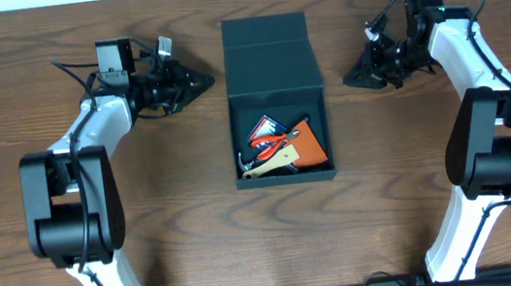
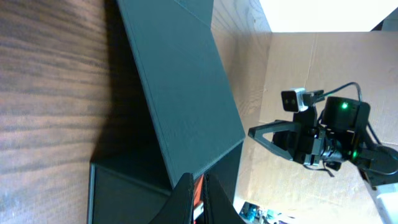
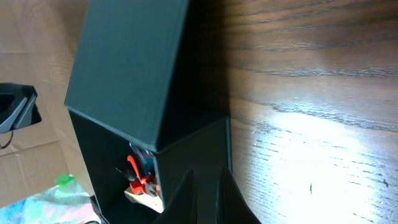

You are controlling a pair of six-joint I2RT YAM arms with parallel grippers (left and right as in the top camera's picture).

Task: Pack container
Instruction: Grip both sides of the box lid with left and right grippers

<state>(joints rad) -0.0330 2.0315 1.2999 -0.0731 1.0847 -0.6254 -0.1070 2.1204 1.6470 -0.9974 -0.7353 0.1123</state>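
Container [image 1: 285, 177] sits mid-table [image 1: 177, 221], lid [image 1: 266, 44] open on its 12 o'clock side, tools [image 1: 276, 148] inside. I see the left gripper [image 1: 209, 80] near its 10 o'clock and the right gripper [image 1: 347, 80] near its 2 o'clock. Both are pressed together, empty, touching nothing.

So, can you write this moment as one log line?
container: lid open, tools inside | left gripper: shut, empty, beside lid | right gripper: shut, empty, beside lid

A robotics lab: camera-fitted arms [image 1: 91, 153] at a table [image 1: 270, 258], cardboard [image 2: 298, 68] nearby.
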